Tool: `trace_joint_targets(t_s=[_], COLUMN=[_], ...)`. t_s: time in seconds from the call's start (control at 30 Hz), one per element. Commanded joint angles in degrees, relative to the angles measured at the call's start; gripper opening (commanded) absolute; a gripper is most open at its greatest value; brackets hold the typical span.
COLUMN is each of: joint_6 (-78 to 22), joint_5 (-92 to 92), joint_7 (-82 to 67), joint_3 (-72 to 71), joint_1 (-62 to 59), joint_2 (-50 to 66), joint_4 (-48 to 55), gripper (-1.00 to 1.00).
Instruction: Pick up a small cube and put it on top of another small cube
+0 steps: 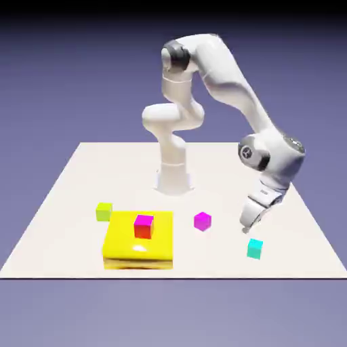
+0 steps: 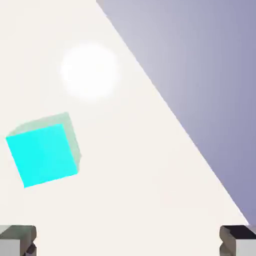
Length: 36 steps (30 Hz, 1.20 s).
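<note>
Exterior view: the jaws [image 1: 246, 229] hang near the cyan cube [image 1: 255, 249] on the counter [image 1: 210, 264]; shift over it before lowering.

Hand view: jaws wide apart, cube off to one side (turn the wrist to match its faces).

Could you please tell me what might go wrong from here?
The cyan cube sits off to one side of the open gripper, so lowering now could miss it. It also looks turned relative to the fingers, so a grip might catch its corners.
</note>
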<state>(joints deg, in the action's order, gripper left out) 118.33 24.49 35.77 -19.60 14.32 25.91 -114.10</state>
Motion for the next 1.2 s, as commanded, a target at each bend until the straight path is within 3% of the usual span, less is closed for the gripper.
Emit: trace_joint_targets(t_s=[0.0,0.17,0.3,0.33,0.47,0.93,1.1,1.13,1.17], joint_6=[-2.0,-10.9,-3.4,-3.4,-10.9,-21.1,-11.3,-11.3,-11.3], joint_5=[0.9,4.8,8.2,8.2,4.8,-21.9,-21.8,-21.8,-21.8], joint_7=[-0.2,-1.3,1.0,1.0,-1.3,2.9,3.0,3.0,3.0], joint_3=[-0.7,-3.8,-1.4,-1.4,-3.8,25.1,25.2,25.2,25.2], joint_1=[0.5,2.7,2.3,2.3,2.7,-18.9,-19.1,-19.1,-19.1], joint_2=[2.1,11.4,15.9,15.9,11.4,-12.3,-10.5,-10.5,-10.5], joint_4=[1.7,9.1,5.7,5.7,9.2,-0.6,-8.6,-8.6,-8.6], gripper=[0.00,0.00,0.00,-1.00,-1.00,-1.00,-1.00,1.00,1.00])
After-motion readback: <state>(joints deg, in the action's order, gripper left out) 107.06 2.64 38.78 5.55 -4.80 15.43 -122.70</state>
